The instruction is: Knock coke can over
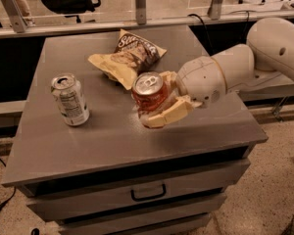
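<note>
Broadly, the grey table [112, 141] carried everything, and the white arm [245, 65] reached in over its right edge. The pincer [156, 104] sat near the middle of the table, toward the front, its two cream fingers [170, 115] pinching the coke can [149, 93] from either side. The can leaned with its silver top turned up and to the left, and whether its base touched the table could not be told. Judging by that, the tipping was under way. To finish it well, the arm would probably need to carry the lean further to the left and then let go low, so that the can dropped onto its side without rolling off the front edge or into the other things. As for containers, the two drawers [148, 194] below were closed and their contents hidden. A crumpled chip bag [127, 57] lay just behind the coke can, contents unseen. A silver can [70, 100] stood upright well to the left. Whether either can was opened or full could not be told.
</note>
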